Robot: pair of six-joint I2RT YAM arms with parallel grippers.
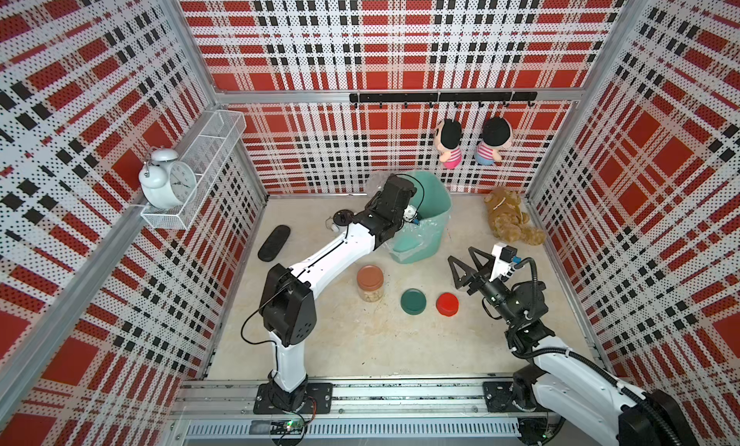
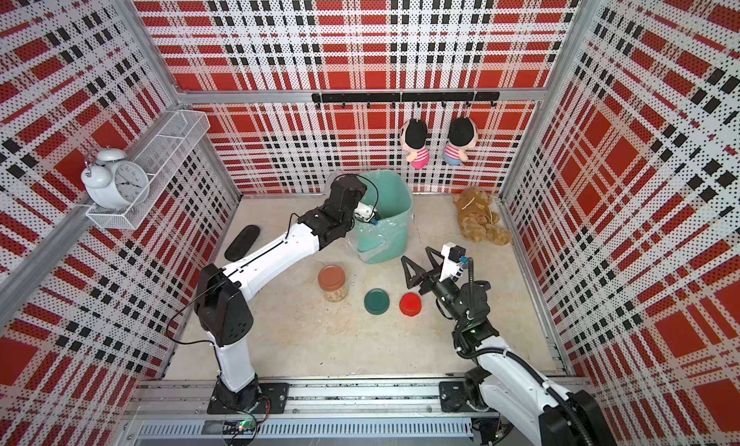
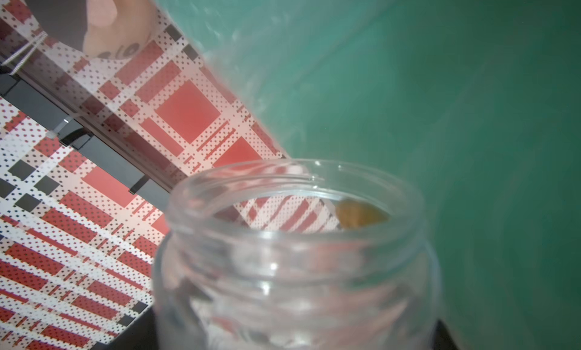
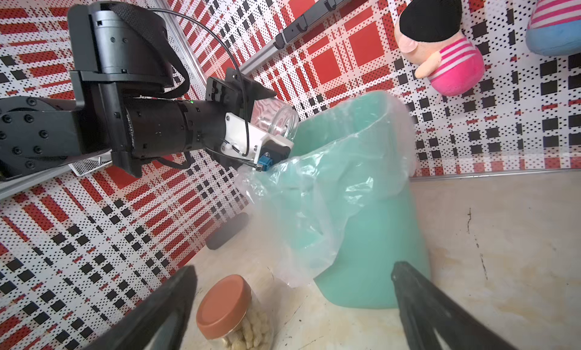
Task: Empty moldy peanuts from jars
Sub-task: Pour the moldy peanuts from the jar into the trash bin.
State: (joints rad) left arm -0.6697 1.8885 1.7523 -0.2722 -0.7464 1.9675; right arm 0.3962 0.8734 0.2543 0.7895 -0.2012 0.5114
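Plaid walls [image 1: 380, 43] enclose a stained beige floor [image 1: 360, 344]; left fingers [image 4: 254, 92] pinch a jar [image 4: 279, 122], right fingers [image 4: 163, 310] spread.

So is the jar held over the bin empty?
Almost empty: the lidless jar looks clear inside, with one tan peanut at its mouth, over the bin.

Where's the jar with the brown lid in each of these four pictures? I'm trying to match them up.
Top view: the brown-lidded jar stands mid-floor, a little nearer the robot than the teal bin.
Top view: the jar, same spot.
Left wrist: not in it; the lidless jar there is another one.
Right wrist: the jar near the camera, before the bin.
Shared landmark: the teal bin, in all four.
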